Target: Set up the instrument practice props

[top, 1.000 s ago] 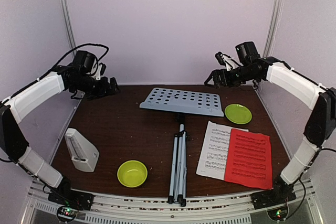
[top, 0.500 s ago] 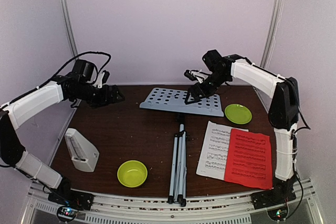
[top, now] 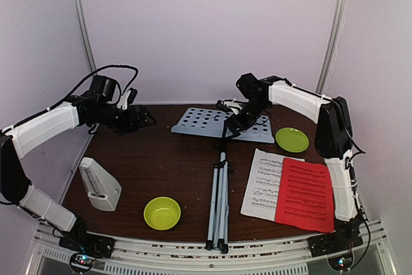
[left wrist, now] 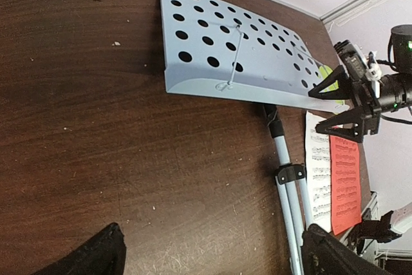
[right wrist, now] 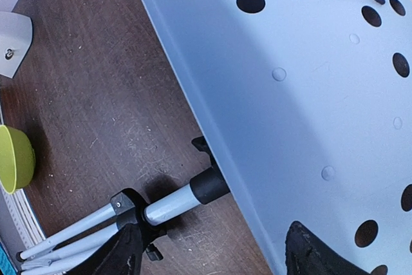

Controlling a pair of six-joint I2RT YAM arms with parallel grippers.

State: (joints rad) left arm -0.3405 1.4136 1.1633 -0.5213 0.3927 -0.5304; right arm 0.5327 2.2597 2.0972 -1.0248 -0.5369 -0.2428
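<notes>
Count: one music stand [top: 196, 120], two sheets of printed music (one red sheet [top: 304, 194], one white sheet [top: 262, 181]), one pyramid metronome [top: 98, 185], one lime-green bowl [top: 162, 213], one flat green plate [top: 291, 140]. I have two arms, one claw each.

The stand lies flat on the bench [top: 161, 159], about mid-width. Its long axis runs far to near. The perforated panel [left wrist: 238, 56] is at the far end, face up, with its long side left to right. The folded tripod legs [top: 219, 210] point at the near edge, between my two arm bases.

The sheets lie flat to the right of the legs, the red one overlapping the right part of the white one. The plate sits just beyond them, by the panel's right end. The metronome is at the left side of the bench, and the bowl is near the front, between it and the legs.

Right claw [top: 230, 125]: jaws apart, poised over the panel's near lip where the pole joins it. In the right wrist view the lip runs between the two fingers. I cannot tell whether either finger touches it, and it grips nothing.

Left claw [top: 147, 120]: jaws spread wide and holding nothing. It hovers over bare bench left of the panel, with its fingertips pointing toward the panel's left end.
</notes>
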